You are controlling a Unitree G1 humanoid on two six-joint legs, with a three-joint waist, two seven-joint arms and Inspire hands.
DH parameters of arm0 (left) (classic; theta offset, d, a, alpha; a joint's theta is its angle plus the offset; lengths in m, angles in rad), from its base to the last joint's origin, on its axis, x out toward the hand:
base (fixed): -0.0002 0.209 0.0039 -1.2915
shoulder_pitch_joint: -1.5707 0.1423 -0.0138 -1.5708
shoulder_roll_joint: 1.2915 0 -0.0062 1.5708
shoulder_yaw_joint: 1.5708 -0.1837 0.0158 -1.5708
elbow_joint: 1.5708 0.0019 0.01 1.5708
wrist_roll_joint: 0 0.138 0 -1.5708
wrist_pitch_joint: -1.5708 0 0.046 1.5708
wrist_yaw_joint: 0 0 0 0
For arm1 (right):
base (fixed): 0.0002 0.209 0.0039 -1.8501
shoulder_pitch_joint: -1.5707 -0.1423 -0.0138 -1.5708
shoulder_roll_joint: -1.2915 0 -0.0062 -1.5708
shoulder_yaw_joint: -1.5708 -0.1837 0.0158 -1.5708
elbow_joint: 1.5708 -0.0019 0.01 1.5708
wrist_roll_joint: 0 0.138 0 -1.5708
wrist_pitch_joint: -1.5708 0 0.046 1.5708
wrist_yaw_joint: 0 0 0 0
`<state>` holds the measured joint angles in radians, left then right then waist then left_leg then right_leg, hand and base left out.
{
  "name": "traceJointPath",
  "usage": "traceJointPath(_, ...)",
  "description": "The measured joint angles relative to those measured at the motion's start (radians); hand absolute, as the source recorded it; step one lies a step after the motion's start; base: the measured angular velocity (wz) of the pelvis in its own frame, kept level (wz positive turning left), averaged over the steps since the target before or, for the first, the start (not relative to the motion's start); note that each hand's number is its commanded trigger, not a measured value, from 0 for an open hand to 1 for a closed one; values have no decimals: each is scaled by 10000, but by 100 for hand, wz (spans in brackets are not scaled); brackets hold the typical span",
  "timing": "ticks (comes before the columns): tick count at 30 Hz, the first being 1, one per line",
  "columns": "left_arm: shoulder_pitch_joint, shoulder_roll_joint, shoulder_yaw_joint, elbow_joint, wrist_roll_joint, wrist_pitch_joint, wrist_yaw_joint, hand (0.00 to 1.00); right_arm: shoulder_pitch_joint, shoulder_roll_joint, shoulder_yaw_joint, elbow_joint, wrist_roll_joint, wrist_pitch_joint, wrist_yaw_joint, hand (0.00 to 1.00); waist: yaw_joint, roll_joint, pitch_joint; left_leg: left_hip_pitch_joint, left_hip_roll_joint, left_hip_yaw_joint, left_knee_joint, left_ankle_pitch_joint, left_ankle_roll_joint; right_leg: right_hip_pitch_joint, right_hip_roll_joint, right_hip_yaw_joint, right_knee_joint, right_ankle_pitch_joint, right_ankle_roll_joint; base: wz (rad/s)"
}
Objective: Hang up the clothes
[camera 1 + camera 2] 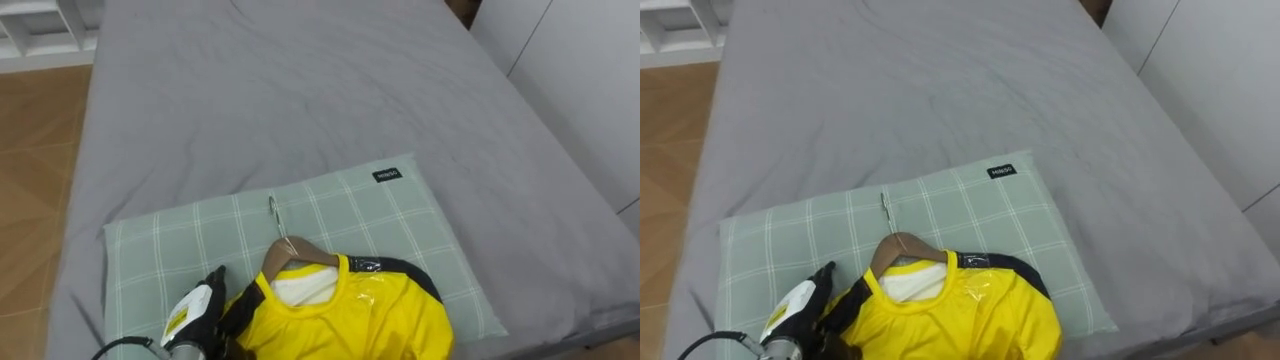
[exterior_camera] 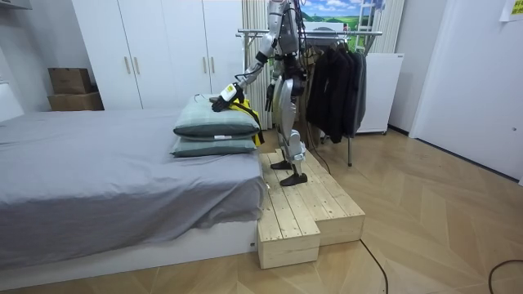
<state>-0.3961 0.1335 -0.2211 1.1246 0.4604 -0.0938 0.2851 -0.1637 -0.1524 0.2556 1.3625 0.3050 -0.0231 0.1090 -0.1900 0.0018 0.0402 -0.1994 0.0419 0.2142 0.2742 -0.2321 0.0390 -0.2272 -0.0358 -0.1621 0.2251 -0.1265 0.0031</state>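
My left hand [image 1: 203, 305] is closest to me, low at the view's left edge against the shoulder of the bright yellow shirt with black trim [image 1: 350, 315]. I cannot tell from here whether it has closed on the cloth or merely rests beside it. The shirt is already on a brown wooden hanger [image 1: 300, 255]. The hanger's thin metal hook [image 1: 273, 214] lies flat, pointing away from me up the pale green checked pillow [image 1: 180, 235]. So the task's thing lies on that pillow, at the near end of the grey-sheeted bed [image 1: 300, 90].

I judge the step in hand to be the pick-up. To do it well I would take the hanger's wood at the neck rather than loose cloth, so the shirt does not slide off a shoulder as it rises. I would lift straight up off the soft pillow and keep the hook free and upright. After that I would turn on the pale wooden platform [image 2: 302, 208] toward the metal clothes rail [image 2: 327, 33], which stands behind the robot with dark garments [image 2: 335, 82] on it. I would aim for a bare stretch of bar.

As for writing, a small dark label with pale print [image 1: 387, 175] sits at the pillow's far corner, too small to make out. A pale mark on the shirt's black shoulder is no clearer.
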Motion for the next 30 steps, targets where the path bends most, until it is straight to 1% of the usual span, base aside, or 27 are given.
traceJointPath(3, -129, 16, -29, 173, -4, 29, -120, 0, -15, -1, 7, -1, -40, 19, -7, 0, -6, 1, 0, -1, 3, 11, 12, 0, 1, -15, -4, 8, 30, 0, 0, 0)
traceJointPath(6, -510, 27, -248, 535, -1, 264, -349, 0, -31, -15, 68, -32, -68, 30, -8, 0, -34, 21, 13, -7, 15, 31, 35, 1, 1, -47, -13, 10, 102, -1, 0, -1)
traceJointPath(8, -797, 53, -308, 761, -18, 453, -553, 0, -117, -42, 73, -54, -209, 36, -1, 0, -29, 53, 32, -63, 14, 123, 40, 16, 25, -183, -23, 92, 180, -1, 0, -10)
traceJointPath(9, -867, 69, -328, 792, -98, 492, -604, 0, -148, -59, 74, -54, -238, 37, 9, 0, -46, 78, 50, -95, 14, 131, 61, 16, 27, -206, -26, 98, 182, -1, 0, -4)
traceJointPath(10, -962, 91, -369, 802, -223, 536, -681, 0, -192, -104, 76, -55, -279, 36, 35, 0, -89, 136, 86, -180, 11, 135, 154, 17, 29, -266, -48, 93, 222, -1, 0, 0)
traceJointPath(12, -1055, 142, -372, 826, -352, 582, -829, 0, -262, -147, 80, -57, -316, 41, 47, 0, -87, 200, 124, -226, 9, 201, 174, 19, 31, -394, -66, 150, 356, -2, 2, -8)
traceJointPath(15, -1149, 187, -372, 838, -369, 730, -986, 0, -319, -165, 106, -79, -356, 112, 118, 0, -95, 208, 125, -256, 10, 289, 181, 36, 61, -542, -82, 221, 516, -9, -2, -8)
traceJointPath(17, -1158, 226, -375, 859, -378, 768, -1034, 0, -319, -183, 182, -131, -355, 139, 127, 0, -132, 208, 125, -260, 5, 302, 205, 41, 69, -555, -98, 221, 557, -10, -5, -2)
traceJointPath(20, -1205, 298, -576, 860, -377, 892, -1185, 0, -325, -202, 298, -321, -348, 230, 113, 0, -245, 208, 124, -335, -8, 302, 319, 41, 72, -620, -142, 212, 695, -28, -12, 0)
traceJointPath(24, -1220, 353, -569, 885, -383, 899, -1293, 0, -345, -203, 312, -351, -357, 254, 123, 0, -246, 207, 124, -346, -11, 293, 288, 59, 103, -697, -159, 229, 851, -30, -14, 0)
traceJointPath(30, -1220, 306, -568, 1056, -398, 897, -1393, 0, -461, -200, 345, -336, -310, 353, 111, 0, -238, 203, 121, -331, -21, 297, 299, 86, 117, -707, -156, 248, 868, -31, -20, 0)
